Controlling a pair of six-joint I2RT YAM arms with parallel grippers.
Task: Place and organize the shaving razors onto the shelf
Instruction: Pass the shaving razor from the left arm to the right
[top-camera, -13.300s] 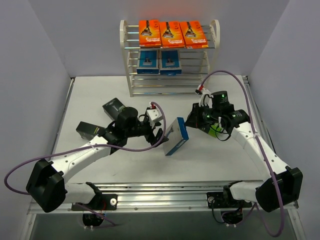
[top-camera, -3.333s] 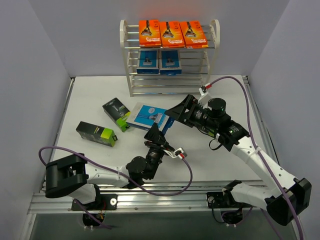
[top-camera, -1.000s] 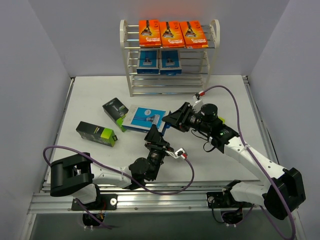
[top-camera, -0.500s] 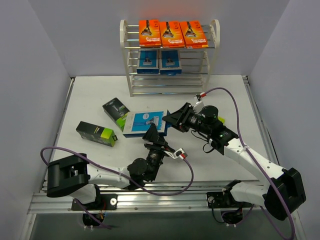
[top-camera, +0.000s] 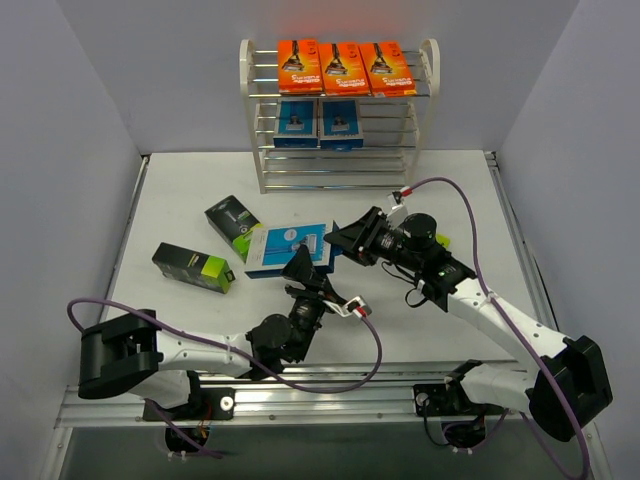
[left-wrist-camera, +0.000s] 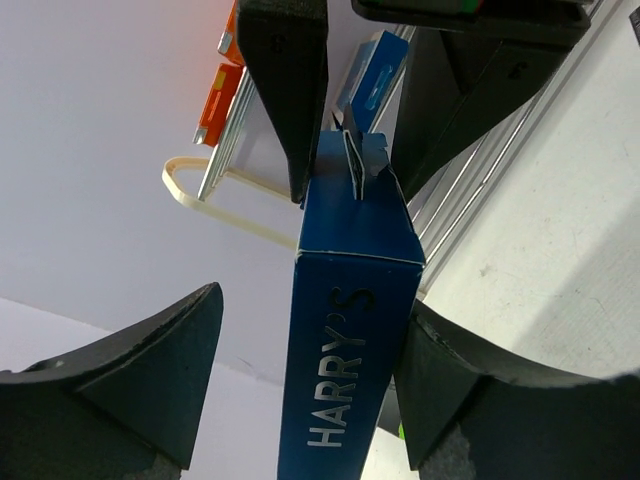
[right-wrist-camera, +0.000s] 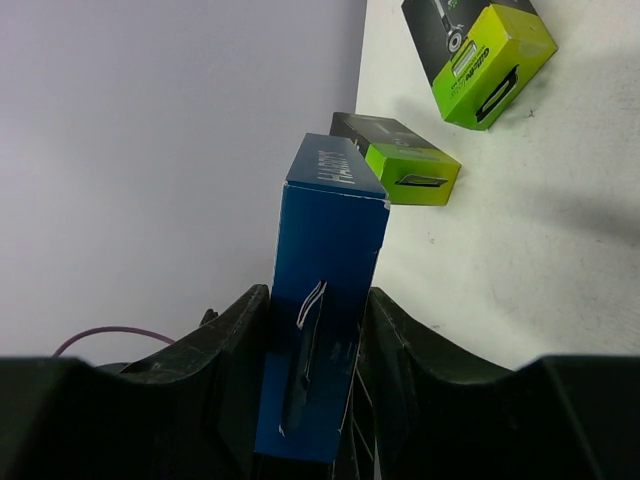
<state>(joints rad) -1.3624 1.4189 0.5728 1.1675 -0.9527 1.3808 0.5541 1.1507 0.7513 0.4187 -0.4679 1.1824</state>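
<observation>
A blue razor pack (top-camera: 288, 245) hangs above the table's middle, and my right gripper (top-camera: 338, 243) is shut on its right end. The right wrist view shows both fingers pressed on the pack (right-wrist-camera: 335, 230) in that gripper (right-wrist-camera: 315, 340). My left gripper (top-camera: 308, 268) stands open around the pack's near edge. In the left wrist view the pack (left-wrist-camera: 350, 330) lies against the right finger of this gripper (left-wrist-camera: 315, 330), with a wide gap to the left finger. The shelf (top-camera: 430, 60) holds three orange packs (top-camera: 343, 66) on its top tier and two blue packs (top-camera: 318, 122) below.
Two black-and-green razor boxes (top-camera: 232, 222) (top-camera: 192, 267) lie on the table at the left, also seen as boxes (right-wrist-camera: 480, 60) (right-wrist-camera: 400, 160) in the right wrist view. Walls close in the left, right and back sides. The shelf's lower tiers show bare rods.
My left gripper has opened and let go of the blue pack, and is a little higher than before. The right gripper keeps its hold on the pack.
</observation>
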